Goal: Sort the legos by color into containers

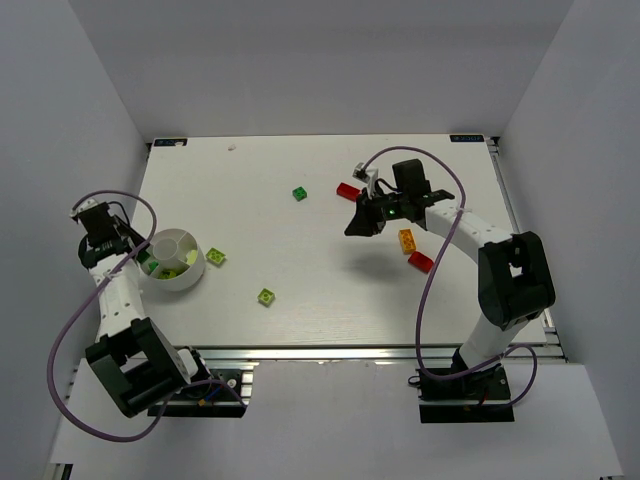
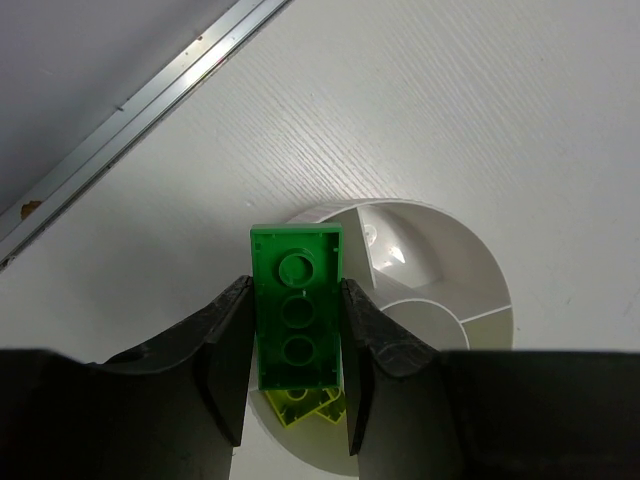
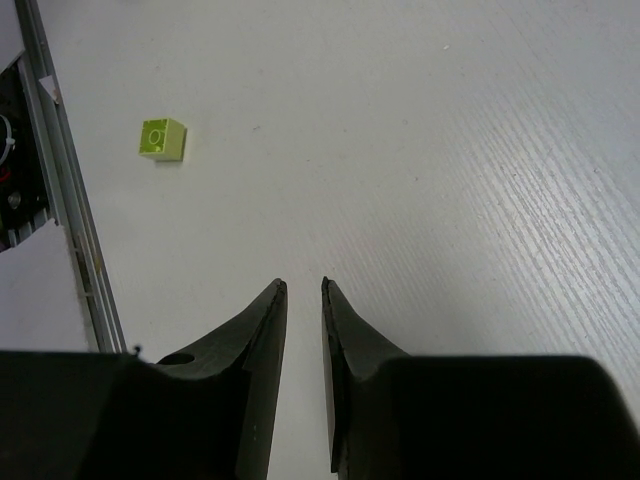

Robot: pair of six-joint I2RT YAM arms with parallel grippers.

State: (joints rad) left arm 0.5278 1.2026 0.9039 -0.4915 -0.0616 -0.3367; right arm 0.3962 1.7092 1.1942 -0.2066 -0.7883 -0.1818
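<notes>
Two arms on the bench, and the action is at the left edge! The left gripper [image 2: 295, 290] has its fingers clamped on the long sides of a dark green brick [image 2: 297, 320], hollow underside facing the wrist camera. It hangs right over the left rim of the white dish [image 2: 430, 225], which sits close to the left edge. Down in the compartment under the brick, a lime piece [image 2: 305, 408] is already lying there.

Over to the right half. The right gripper [image 3: 301, 284] hovers above bare tabletop with its jaws drawn close together, just a narrow slit between them and nothing in it.

Loose pieces next! A red brick [image 1: 347, 191] lies just beside that gripper on the side toward the far edge, with a small dark green one [image 1: 299, 193] further left. An orange brick [image 1: 407, 239] and a second red [image 1: 421, 262] lie by the right arm. Toward the near edge, one lime brick [image 1: 215, 257] sits just right of the dish and another [image 1: 266, 296] lies closer to the near edge.
</notes>
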